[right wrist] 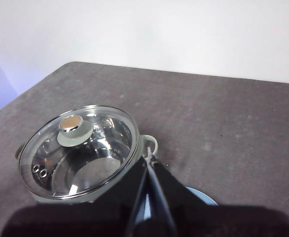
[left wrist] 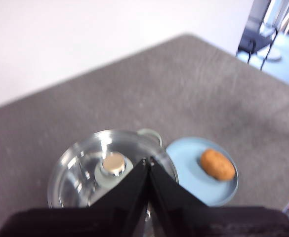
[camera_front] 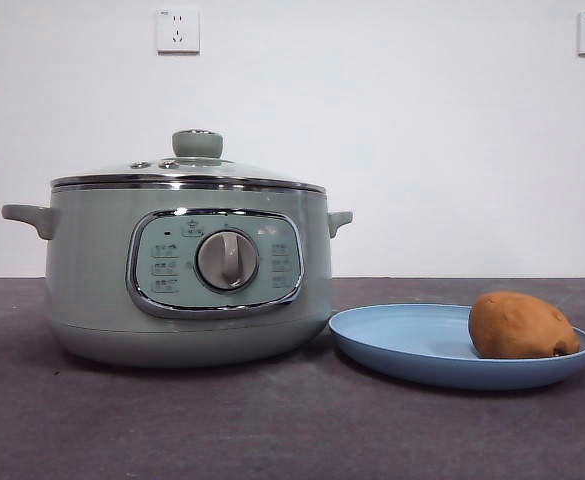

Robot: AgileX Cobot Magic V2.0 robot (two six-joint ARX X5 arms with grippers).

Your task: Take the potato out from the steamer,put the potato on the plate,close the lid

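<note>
The sage-green steamer (camera_front: 187,270) stands at the left with the glass lid (camera_front: 187,172) resting on it, knob up. The potato (camera_front: 521,326) lies on the light-blue plate (camera_front: 402,340) to the steamer's right. In the left wrist view my left gripper (left wrist: 148,160) is shut and empty, high above the lid (left wrist: 85,163), the plate (left wrist: 188,158) and the potato (left wrist: 217,164). In the right wrist view my right gripper (right wrist: 147,159) is shut and empty, high above the steamer's handle (right wrist: 149,144), beside the lid (right wrist: 80,148); the plate (right wrist: 203,196) is mostly hidden by the jaws. Neither gripper shows in the front view.
The grey table (camera_front: 272,430) runs to a white wall with two sockets (camera_front: 177,30). In the left wrist view the table's far corner (left wrist: 188,37) meets a floor with equipment (left wrist: 263,34) beyond it.
</note>
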